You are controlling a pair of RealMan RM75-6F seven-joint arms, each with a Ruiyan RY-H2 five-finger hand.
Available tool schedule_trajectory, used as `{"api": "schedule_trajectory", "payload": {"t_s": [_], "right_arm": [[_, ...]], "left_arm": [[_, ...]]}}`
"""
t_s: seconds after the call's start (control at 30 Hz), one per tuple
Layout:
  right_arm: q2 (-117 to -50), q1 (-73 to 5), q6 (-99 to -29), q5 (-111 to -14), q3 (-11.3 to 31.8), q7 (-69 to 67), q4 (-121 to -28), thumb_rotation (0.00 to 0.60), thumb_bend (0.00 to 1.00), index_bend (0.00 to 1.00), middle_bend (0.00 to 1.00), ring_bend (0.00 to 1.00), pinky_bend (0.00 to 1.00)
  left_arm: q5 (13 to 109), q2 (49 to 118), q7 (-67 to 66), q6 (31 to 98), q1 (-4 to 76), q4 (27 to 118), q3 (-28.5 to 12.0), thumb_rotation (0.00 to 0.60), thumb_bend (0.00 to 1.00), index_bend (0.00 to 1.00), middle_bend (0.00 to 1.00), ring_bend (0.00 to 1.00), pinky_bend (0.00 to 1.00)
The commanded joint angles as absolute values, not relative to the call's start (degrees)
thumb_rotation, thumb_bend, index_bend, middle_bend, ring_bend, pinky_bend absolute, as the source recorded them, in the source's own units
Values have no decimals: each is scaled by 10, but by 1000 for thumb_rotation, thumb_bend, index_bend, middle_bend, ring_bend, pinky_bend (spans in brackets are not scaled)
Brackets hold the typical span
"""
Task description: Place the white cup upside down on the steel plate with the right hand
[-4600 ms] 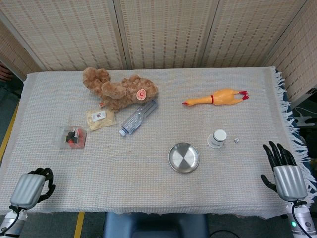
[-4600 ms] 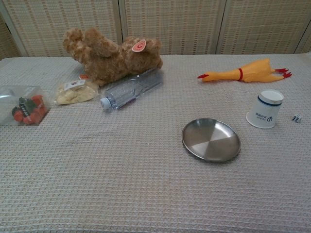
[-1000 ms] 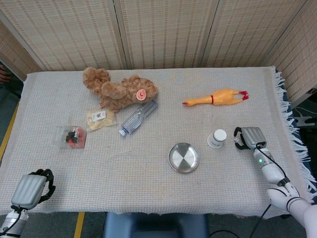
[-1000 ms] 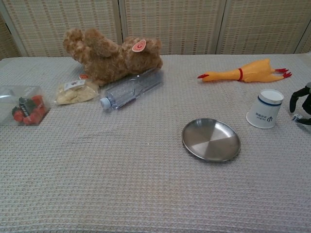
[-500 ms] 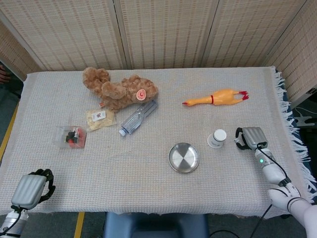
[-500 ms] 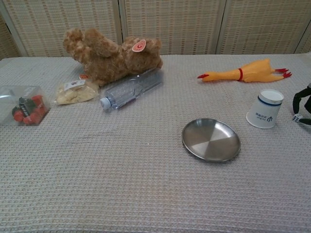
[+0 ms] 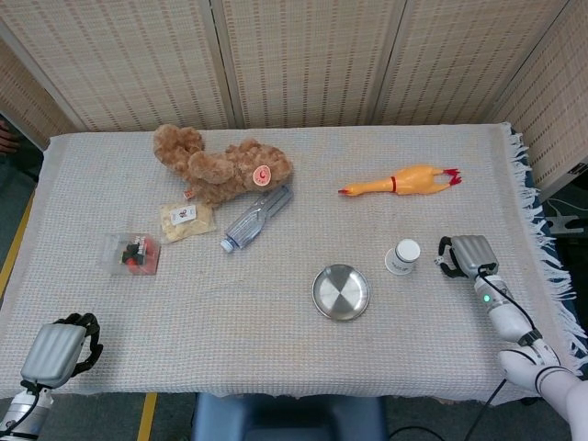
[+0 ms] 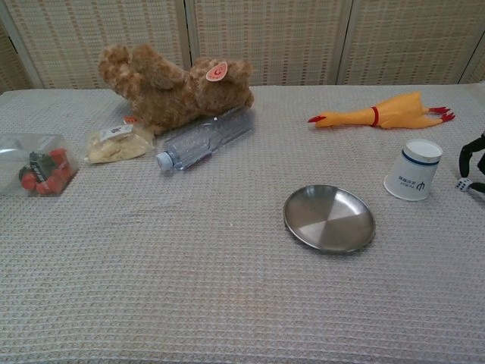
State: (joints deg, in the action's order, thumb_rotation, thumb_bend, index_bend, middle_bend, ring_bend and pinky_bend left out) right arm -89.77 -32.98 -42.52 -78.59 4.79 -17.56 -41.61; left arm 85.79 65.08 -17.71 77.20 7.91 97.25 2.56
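While the right hand [image 7: 464, 255] sits low over the cloth just to the right of the white cup [image 7: 402, 256], it holds nothing; its dark fingers [image 8: 471, 158] curl toward the cup with a gap between them, not touching it. A small die [image 8: 461, 184] lies on the cloth between those fingers. The cup already stands mouth down, base up, on the table, near the steel plate [image 7: 341, 292] but apart from it, up and to the plate's right in the head view. The plate is bare. Judgement: the step in hand is the approach to grasp; no lift has begun. The next move calls for closing around the die. The left hand [image 7: 57, 352] rests at the table's near left corner, fingers curled in, holding nothing.
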Motion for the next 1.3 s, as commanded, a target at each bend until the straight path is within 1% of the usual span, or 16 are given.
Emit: {"api": "schedule_trajectory", "payload": {"t_s": [0.03,0.3,0.67,0.8,0.97,1.07,1.13,1.2,1.3], "right_arm": [[-897,-330,-424,-785,48,-174,-417,600,278,473,793,817,880],[-897,-330,-423,-784,48,-175,-419,600,278,432,793,817,880],[-899,-330,-421,-788,44,-183,-416,600,279,424,793,818,881],[-900,-331,-421,-791,43,-193,-414,600,293,451,797,824,888],[-905,-329,-433,-796,43,-199,-405,600,315,535,813,843,911],[-904,-327,-442,-799,42,-200,-407,600,334,568,817,848,914],[-898,-325,-452,-802,42,-202,-417,600,339,572,817,849,915],[-881,-321,-467,-811,39,-208,-451,600,340,573,817,850,916],[-826,-314,-482,-820,33,-198,-552,600,339,573,817,850,916]], "left_arm": [[858,651,-177,772,79,972,26,600,367,267,405,372,558],[857,651,-178,769,80,972,26,600,366,267,405,372,557],[857,651,-177,770,80,973,26,600,366,267,405,372,558],[858,651,-176,771,80,973,26,600,365,267,405,372,558],[858,651,-176,771,80,973,26,600,366,267,405,372,558],[859,651,-177,772,79,974,27,600,367,267,405,372,558],[860,650,-177,773,79,974,27,600,367,267,405,372,558],[860,650,-177,773,79,974,27,600,366,267,405,372,558],[859,650,-177,773,79,974,27,600,366,267,405,372,558]]}}
